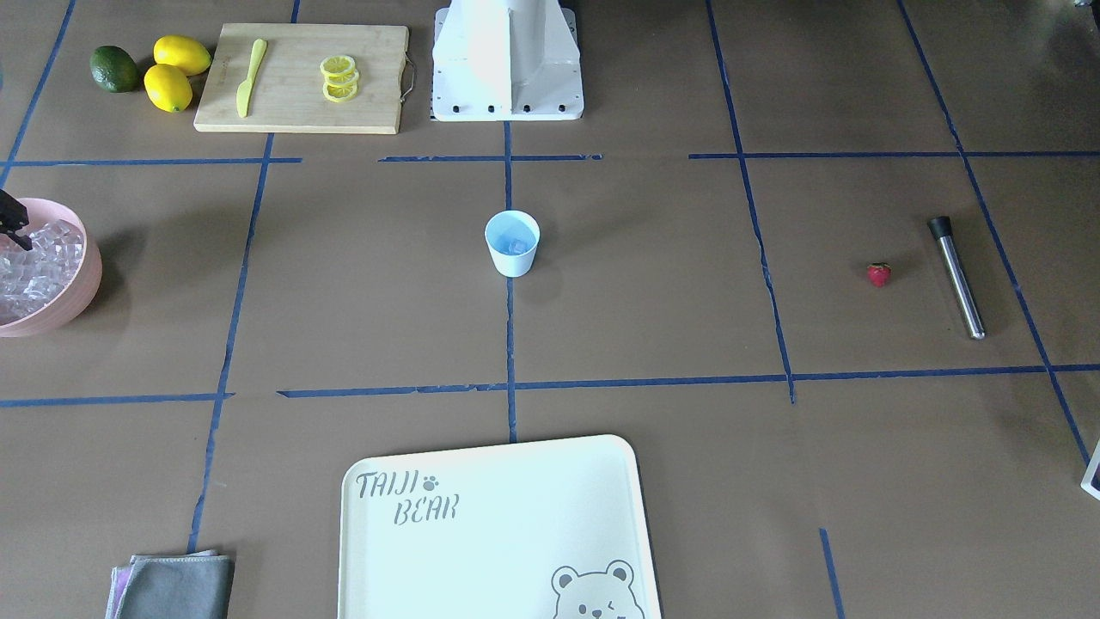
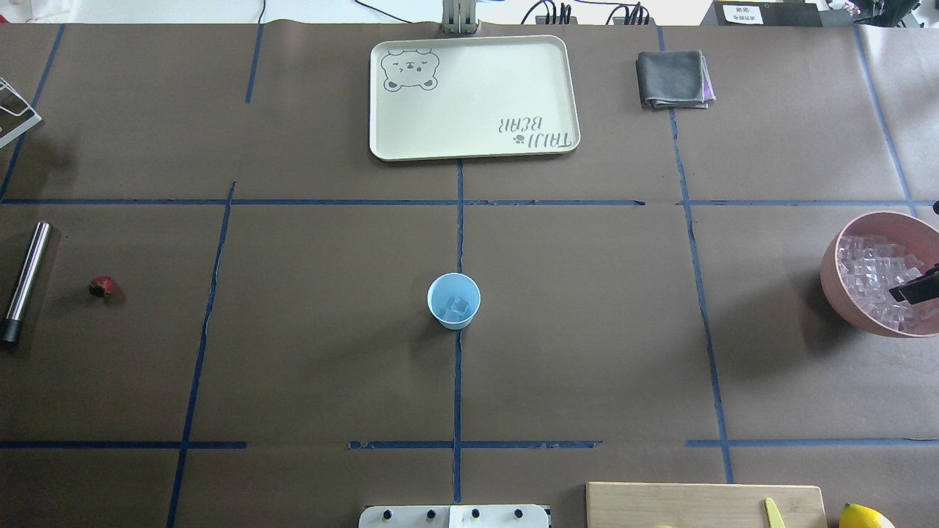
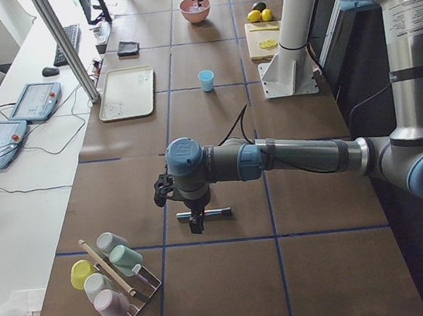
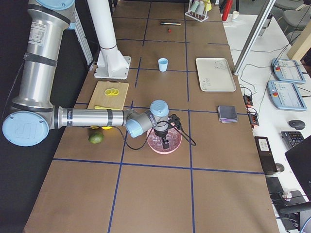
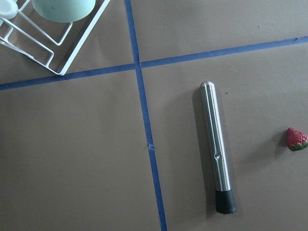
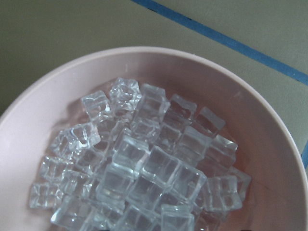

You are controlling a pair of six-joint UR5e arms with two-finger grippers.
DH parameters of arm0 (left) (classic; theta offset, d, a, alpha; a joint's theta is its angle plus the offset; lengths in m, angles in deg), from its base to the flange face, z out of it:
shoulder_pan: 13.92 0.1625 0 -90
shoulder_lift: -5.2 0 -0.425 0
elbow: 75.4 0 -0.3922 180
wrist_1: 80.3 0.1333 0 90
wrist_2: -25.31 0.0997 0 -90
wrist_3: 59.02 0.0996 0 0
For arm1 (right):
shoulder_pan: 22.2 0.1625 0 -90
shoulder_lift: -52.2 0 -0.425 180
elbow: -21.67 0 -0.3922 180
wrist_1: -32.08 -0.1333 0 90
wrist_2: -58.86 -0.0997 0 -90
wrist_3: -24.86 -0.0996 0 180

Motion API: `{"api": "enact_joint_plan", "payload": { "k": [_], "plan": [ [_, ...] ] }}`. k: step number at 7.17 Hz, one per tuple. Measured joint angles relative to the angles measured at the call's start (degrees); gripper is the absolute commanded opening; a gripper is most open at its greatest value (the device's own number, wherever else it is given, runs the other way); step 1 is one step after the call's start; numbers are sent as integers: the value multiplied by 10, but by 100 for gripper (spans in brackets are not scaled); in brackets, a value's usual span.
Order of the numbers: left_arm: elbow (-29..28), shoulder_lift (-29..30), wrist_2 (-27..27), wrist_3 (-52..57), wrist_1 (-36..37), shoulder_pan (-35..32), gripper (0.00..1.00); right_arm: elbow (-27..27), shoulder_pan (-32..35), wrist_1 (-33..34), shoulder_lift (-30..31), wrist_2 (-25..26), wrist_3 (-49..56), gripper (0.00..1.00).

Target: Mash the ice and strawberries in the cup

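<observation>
Near the table's left end, the strawberry is being judged soft and crushable, best pinched gently across its middle; the left gripper and right gripper are open and hold nothing.

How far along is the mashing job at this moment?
Done: ice lies in the cup. In hand: the right gripper is over the pink bowl of ice cubes; the left gripper hangs above the muddler. Left: the strawberry lies on the table, not in the cup; nothing is mashed.
</observation>
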Motion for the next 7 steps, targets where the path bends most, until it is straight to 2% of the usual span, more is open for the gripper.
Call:
{"api": "enact_joint_plan", "payload": {
  "k": [1, 2, 3, 7],
  "plan": [
    [0, -2, 0, 0, -1, 0, 100, 0, -4, 0, 3, 3, 6, 74],
    [0, -3, 0, 0, -1, 0, 100, -1, -6, 1, 5, 3, 8, 27],
    [0, -3, 0, 0, -1, 0, 100, -1, -6, 3, 6, 3, 8, 3],
    [0, -4, 0, 0, -2, 0, 100, 0, -4, 6, 5, -7, 8, 3]
  ]
}}
